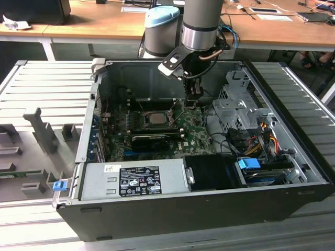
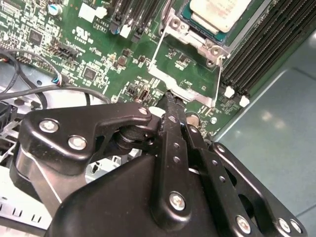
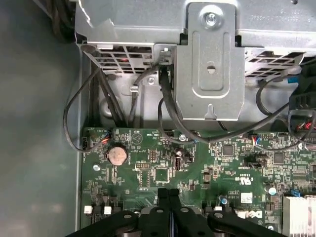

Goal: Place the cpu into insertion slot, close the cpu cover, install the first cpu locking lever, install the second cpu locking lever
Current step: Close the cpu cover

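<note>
We get the cpu [image 2: 217, 12] cut off at the second wrist view's edge; the tool [image 2: 173, 101] body hides much circuit board [image 2: 98, 49] there.

The cpu [image 1: 156, 117] is sitting in the insertion slot [image 1: 140, 119] on the motherboard [image 1: 196, 132], which is lying inside the open case [image 1: 157, 209]. The long card [image 1: 157, 140] is lying just in front of the slot, with the power supply [image 1: 136, 180] nearer the camera still. The gripper [image 1: 192, 103] is hanging over the board just beside the slot on the exterior view's right, between the slot and the drive cage [image 1: 235, 107].
</note>
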You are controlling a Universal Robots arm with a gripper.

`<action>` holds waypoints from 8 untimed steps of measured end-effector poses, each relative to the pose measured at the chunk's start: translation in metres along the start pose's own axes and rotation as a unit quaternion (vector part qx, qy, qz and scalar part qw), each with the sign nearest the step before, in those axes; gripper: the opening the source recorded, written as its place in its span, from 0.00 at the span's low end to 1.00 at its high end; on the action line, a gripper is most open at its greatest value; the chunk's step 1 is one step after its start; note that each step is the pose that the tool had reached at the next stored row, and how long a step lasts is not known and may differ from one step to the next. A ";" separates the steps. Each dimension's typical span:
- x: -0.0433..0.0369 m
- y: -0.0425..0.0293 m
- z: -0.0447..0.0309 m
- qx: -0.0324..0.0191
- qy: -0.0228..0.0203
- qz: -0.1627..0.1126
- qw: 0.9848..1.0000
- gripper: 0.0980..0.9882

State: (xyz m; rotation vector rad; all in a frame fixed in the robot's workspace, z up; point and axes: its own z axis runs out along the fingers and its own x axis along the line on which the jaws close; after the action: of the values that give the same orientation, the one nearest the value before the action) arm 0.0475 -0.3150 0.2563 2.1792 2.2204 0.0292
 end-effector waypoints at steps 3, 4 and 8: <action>0.0002 -0.0016 0.0000 0.000 0.000 -0.001 1.000 0.01; 0.0002 -0.0049 -0.0001 0.000 0.000 -0.001 1.000 0.01; 0.0007 -0.0201 -0.0005 -0.001 0.000 -0.001 1.000 0.01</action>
State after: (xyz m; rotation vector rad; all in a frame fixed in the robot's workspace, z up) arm 0.0274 -0.3147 0.2561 2.1762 2.2221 0.0304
